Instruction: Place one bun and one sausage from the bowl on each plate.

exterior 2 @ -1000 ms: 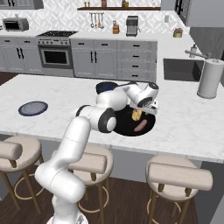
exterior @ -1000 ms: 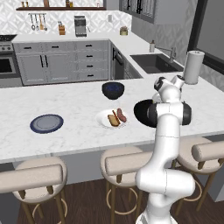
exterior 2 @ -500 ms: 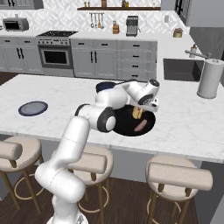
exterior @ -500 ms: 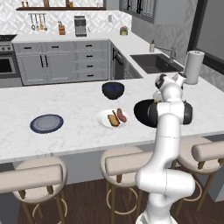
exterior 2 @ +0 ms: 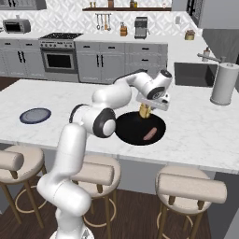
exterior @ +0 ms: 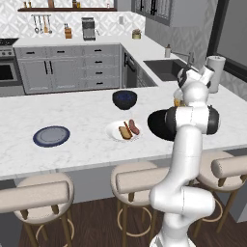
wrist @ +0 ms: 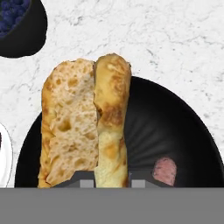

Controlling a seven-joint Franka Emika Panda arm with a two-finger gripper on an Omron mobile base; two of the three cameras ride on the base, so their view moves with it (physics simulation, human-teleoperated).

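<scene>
Marble-white desk carries everything we see. On it, near the arm, sits the wide black bowl, with one sausage lying inside toward its right side in the right base view; in the hand view that sausage shows as a pink end near the bottom. We see the gripper poised over the bowl with its jaws clamped on a split golden bun, which hangs raised above the bowl and apart from its floor as far as we can tell from the right base view. In the left base view the bun is mostly hidden behind the arm, so we cannot judge its height there.

To the left of the bowl in the left base view sits the white plate, which already carries a bun and a sausage lying side by side. Well apart from it, farther left on the desk, lies the blue-grey plate with a dark navy rim. Behind the white plate stands a smaller dark blue bowl. A paper towel roll stands upright near the sink.
</scene>
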